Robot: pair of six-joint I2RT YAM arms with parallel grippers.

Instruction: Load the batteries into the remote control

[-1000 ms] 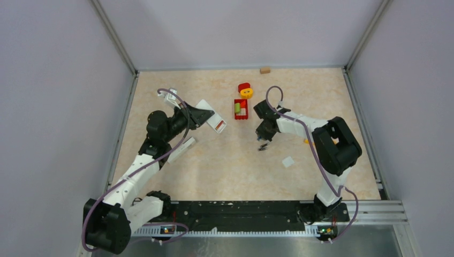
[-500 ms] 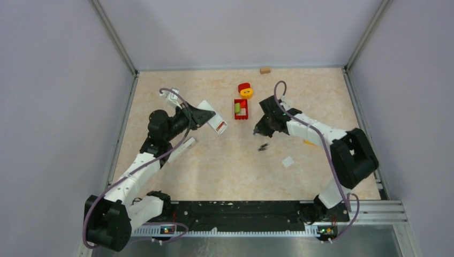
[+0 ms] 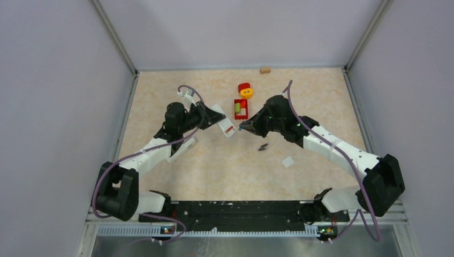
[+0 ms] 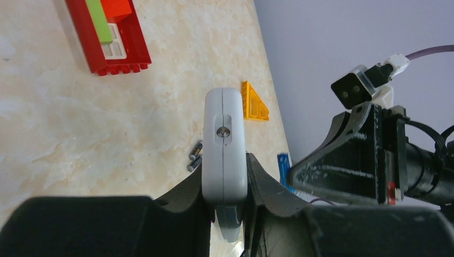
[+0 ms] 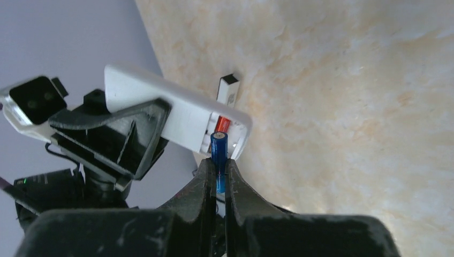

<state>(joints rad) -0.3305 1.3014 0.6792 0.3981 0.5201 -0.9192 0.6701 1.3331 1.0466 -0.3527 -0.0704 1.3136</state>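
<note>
My left gripper (image 3: 212, 117) (image 4: 224, 167) is shut on the white remote control (image 3: 223, 121) (image 4: 224, 140), holding it off the table near the middle. Its open battery bay faces my right gripper (image 3: 244, 126) (image 5: 217, 163), and a reddish battery (image 5: 223, 125) lies inside. The right gripper is shut on a blue battery (image 5: 218, 151) (image 4: 282, 169), whose tip is just short of the bay. Two more batteries (image 3: 262, 147) (image 4: 195, 156) lie together on the table below the grippers.
A second white remote (image 3: 182, 149) (image 5: 229, 88) lies on the table under the left arm. A small white square (image 3: 288, 161) lies right of the loose batteries. A red brick tray (image 3: 241, 109) (image 4: 110, 37), a red-yellow piece (image 3: 245, 89), a tan block (image 3: 264, 69) and an orange wedge (image 4: 254, 101) lie farther back.
My right arm rose from beside the loose batteries and swung left toward the remote, carrying the blue battery. My left arm carried the remote right, toward the middle.
</note>
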